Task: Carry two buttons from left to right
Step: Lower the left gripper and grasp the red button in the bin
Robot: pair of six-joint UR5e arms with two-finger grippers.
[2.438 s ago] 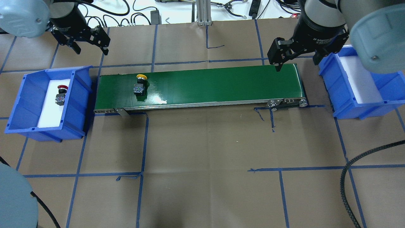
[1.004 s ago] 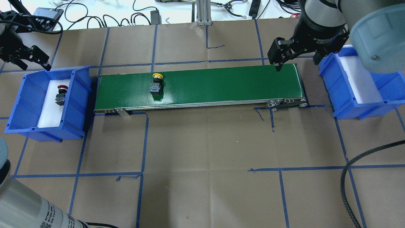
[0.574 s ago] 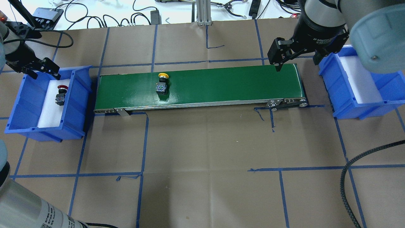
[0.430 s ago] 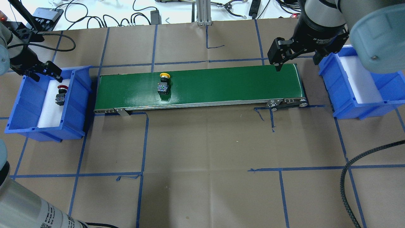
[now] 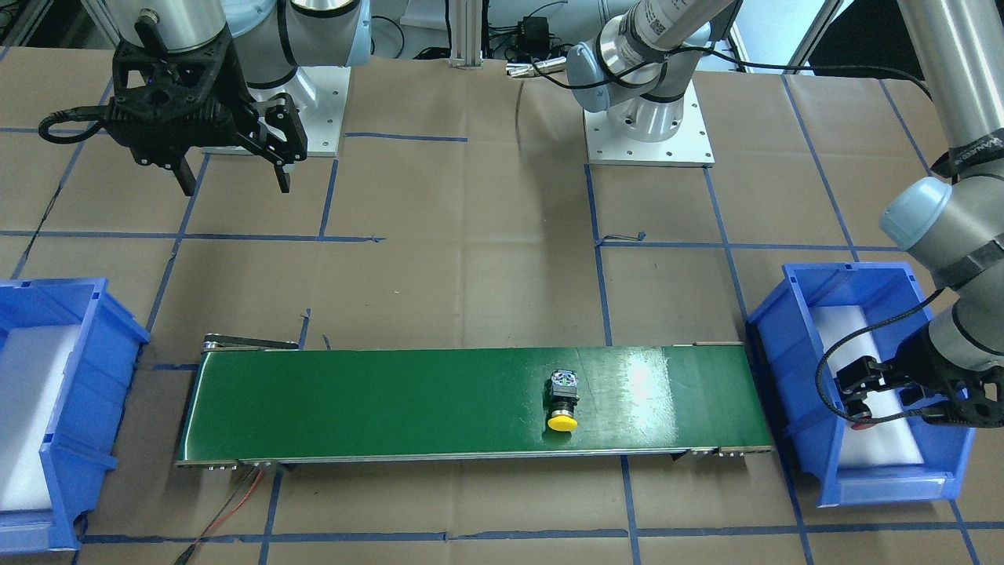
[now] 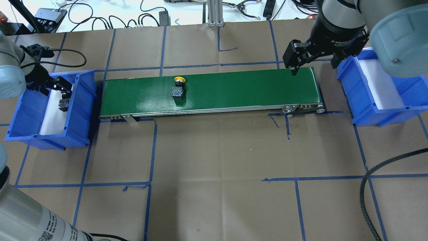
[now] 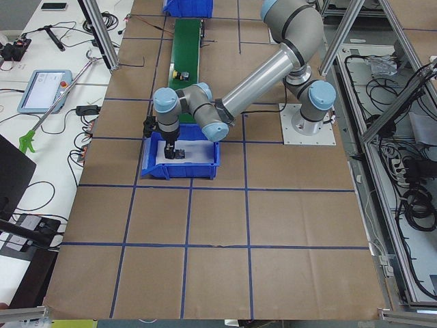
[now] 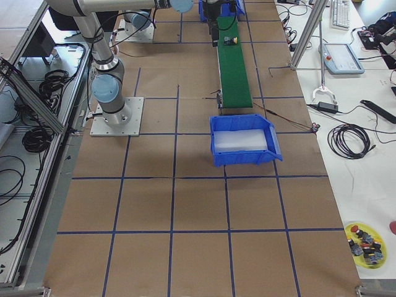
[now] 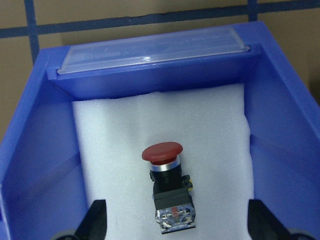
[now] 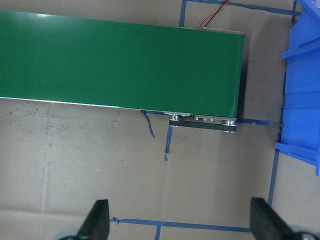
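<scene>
The yellow button [image 6: 178, 89] lies on its side on the green conveyor belt [image 6: 240, 90], left of the belt's middle; it also shows in the front-facing view [image 5: 562, 402]. The red button [image 9: 167, 192] lies on white foam in the left blue bin [image 6: 80, 112]. My left gripper [image 6: 56, 92] is open and above that bin, its fingers [image 9: 95, 220] still higher than the red button without touching it. My right gripper [image 6: 314, 66] is open and empty, above the belt's right far corner, beside the right blue bin [image 6: 364, 110].
The right bin [image 5: 86, 377] holds only white foam. A black cable [image 6: 367, 187] loops in at the table's near right. Cables and tools lie beyond the table's far edge. Blue tape lines cross the brown paper.
My left gripper has swung from beyond the belt's left end to over the left bin and come down to above the red button. The yellow button has ridden the belt rightward. The right arm has not moved.
</scene>
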